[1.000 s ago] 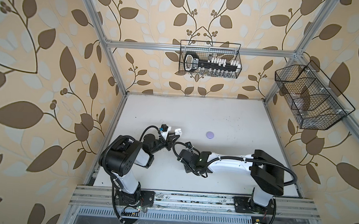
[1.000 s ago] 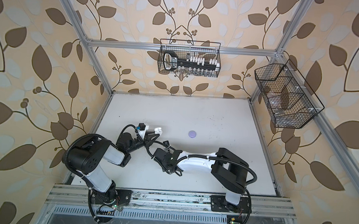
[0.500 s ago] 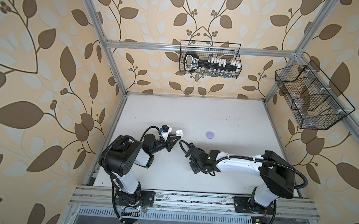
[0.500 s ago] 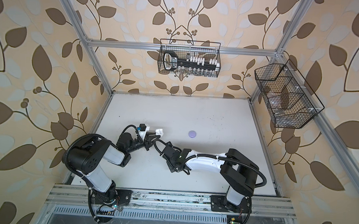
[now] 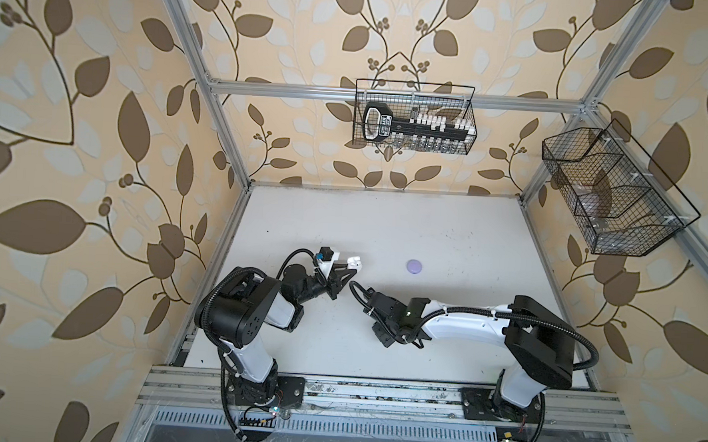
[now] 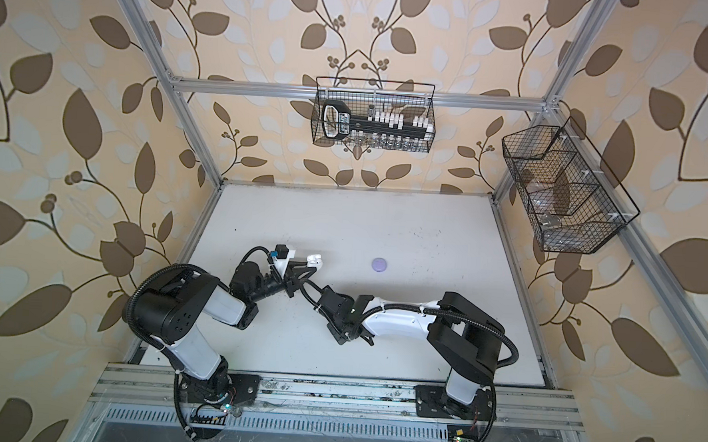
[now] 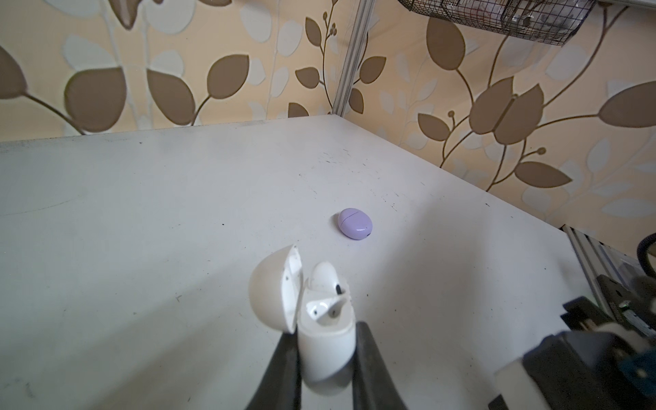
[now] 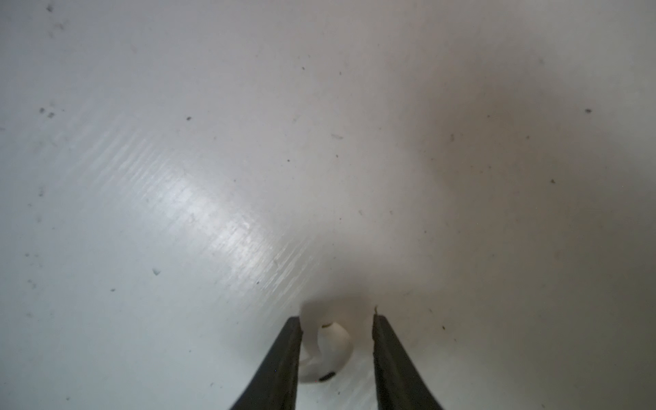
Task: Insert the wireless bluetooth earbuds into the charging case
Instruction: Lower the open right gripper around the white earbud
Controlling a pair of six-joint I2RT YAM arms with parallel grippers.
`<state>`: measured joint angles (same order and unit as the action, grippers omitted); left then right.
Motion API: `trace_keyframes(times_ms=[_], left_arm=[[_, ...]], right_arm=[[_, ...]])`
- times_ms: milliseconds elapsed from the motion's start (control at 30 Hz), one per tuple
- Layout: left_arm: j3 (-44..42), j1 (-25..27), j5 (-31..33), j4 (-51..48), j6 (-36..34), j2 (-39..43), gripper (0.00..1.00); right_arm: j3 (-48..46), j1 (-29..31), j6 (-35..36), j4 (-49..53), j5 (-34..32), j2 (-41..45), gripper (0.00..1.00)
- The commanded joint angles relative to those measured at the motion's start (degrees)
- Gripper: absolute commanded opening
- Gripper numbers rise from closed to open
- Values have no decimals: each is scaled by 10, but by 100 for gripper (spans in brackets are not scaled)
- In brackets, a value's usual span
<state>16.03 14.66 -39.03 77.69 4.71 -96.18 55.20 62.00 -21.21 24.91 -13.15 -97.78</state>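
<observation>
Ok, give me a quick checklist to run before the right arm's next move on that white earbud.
1. Left gripper shut on the white case: ok.
2. Lid open: ok.
3. Free slot beside the seated earbud: ok, it looks empty.
4. White earbud lies between the fingers of the right gripper: ok.
5. That earbud actually gripped: not ok, jaws stand apart, gap on one side.
6. Lavender case closed, apart from both grippers: ok.

Right hand (image 8: 337, 319) farther from case (image 7: 326, 344).
</observation>
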Motion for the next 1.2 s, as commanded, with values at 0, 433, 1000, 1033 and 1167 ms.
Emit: trace_keyframes(times_ms=[0,433,1000,1033,1167], left_arm=[[5,4,-14,25,-9,-1,18],[4,4,-13,26,-9,-1,18],[4,4,-11,26,-9,0,18],[4,4,-11,26,-9,0,18],[4,4,-11,26,-9,-1,18]], right_arm=[[22,3,-7,16,-11,28,37],[-4,12,-76,37,-45,22,42],[-23,19,-89,19,-30,4,42],[-25,19,-89,18,-29,4,42],[-29,21,-90,16,-28,5,42]])
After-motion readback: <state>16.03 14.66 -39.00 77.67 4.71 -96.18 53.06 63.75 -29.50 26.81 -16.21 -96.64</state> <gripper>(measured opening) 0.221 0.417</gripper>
